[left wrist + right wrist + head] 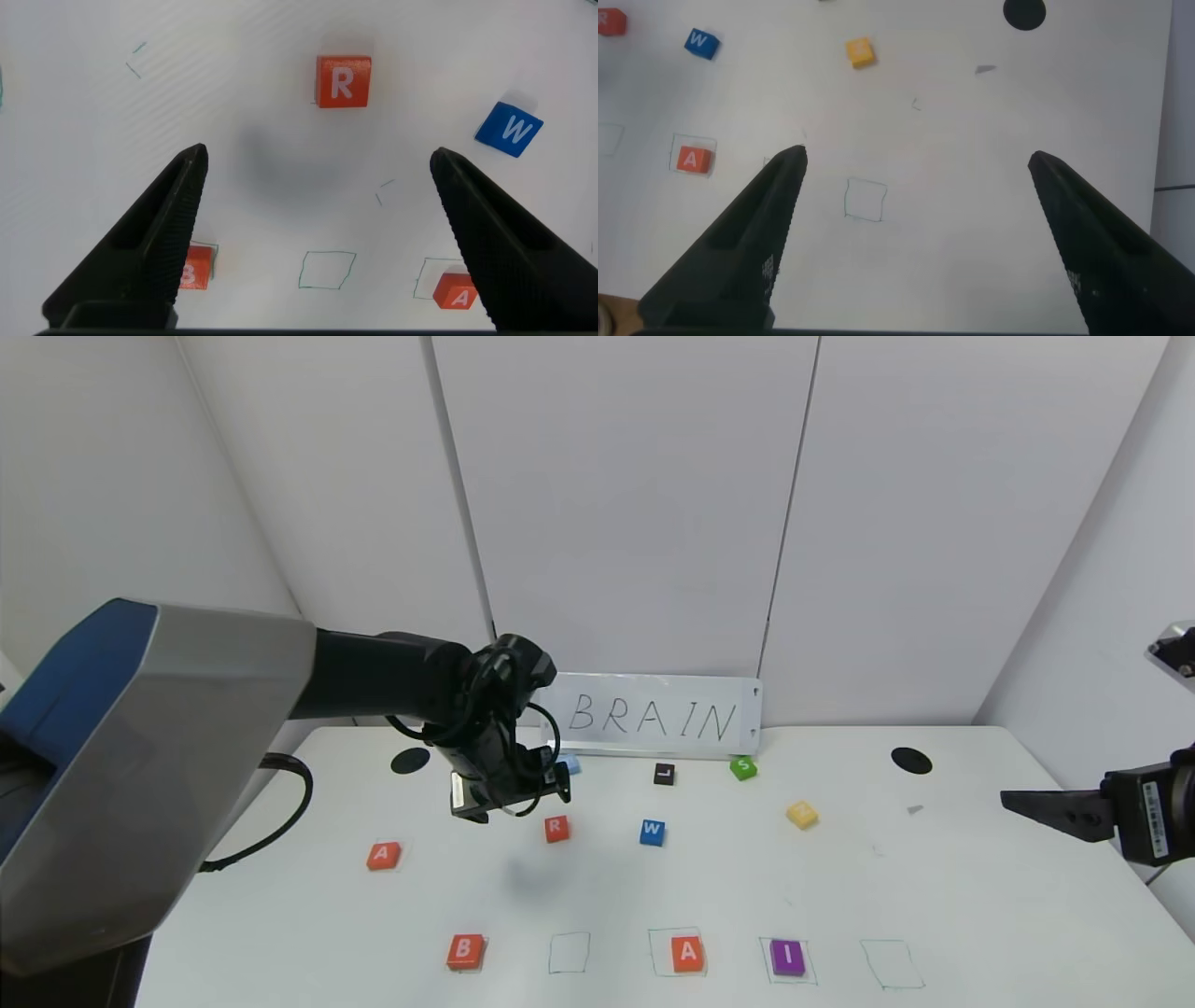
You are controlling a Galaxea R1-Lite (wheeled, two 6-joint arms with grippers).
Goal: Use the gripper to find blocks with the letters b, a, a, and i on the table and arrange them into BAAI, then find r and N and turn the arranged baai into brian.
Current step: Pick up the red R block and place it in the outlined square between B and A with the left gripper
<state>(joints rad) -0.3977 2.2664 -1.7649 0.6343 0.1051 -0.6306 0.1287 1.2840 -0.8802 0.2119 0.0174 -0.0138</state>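
Observation:
On the white table (934, 896), the front row holds an orange-red B (465, 951), an A (688, 953) and a purple I (787, 957) in drawn squares. A second A (384, 855) lies at the left. The orange-red R (557, 828) sits mid-table and the pale yellow N (801, 815) to its right. My left gripper (512, 805) hovers open and empty above the table just left of R, which shows ahead of the fingers in the left wrist view (343, 81). My right gripper (1018, 799) is open and empty at the right edge.
A blue W (653, 832), black L (664, 774), green S (743, 767) and a light blue block (568, 764) lie toward the back. A BRAIN sign (653, 717) leans on the wall. Empty drawn squares (569, 953) (892, 963) are in the front row.

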